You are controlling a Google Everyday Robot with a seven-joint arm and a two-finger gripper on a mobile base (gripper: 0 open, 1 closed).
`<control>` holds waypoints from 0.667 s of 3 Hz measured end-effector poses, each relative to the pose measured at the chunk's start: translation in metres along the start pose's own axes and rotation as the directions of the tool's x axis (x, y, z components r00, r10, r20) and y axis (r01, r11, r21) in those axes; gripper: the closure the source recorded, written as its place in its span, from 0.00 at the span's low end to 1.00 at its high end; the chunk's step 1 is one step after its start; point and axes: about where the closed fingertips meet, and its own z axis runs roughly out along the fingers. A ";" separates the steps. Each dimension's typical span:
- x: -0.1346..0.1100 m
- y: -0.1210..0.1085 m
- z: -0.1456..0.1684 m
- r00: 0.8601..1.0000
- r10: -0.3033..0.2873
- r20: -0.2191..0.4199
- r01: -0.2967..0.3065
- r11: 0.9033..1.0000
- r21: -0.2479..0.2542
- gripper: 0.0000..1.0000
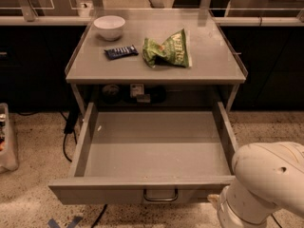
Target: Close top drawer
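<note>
The top drawer (156, 146) is a wide, shallow grey metal drawer. It stands pulled far out from under the grey cabinet top (213, 63) and is empty inside. Its flat front panel (95, 192) faces me at the bottom of the view, with a small metal bar handle (160, 196) at its centre. The lower drawers do not show. My white arm (266, 189) fills the bottom right corner, just right of the front panel's right end. The gripper itself is out of view, below or behind that arm link.
On the cabinet top lie a white bowl (109, 26), a dark blue snack bar (121, 52) and a green chip bag (167, 50). Black cables (66, 137) hang at the cabinet's left. A clear bin (7, 137) stands on the speckled floor at far left.
</note>
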 end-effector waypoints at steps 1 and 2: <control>-0.005 -0.002 0.000 0.998 -0.033 0.053 0.030 0.998 0.054 0.00; -0.007 -0.011 -0.008 0.987 -0.091 0.134 0.073 0.988 0.135 0.00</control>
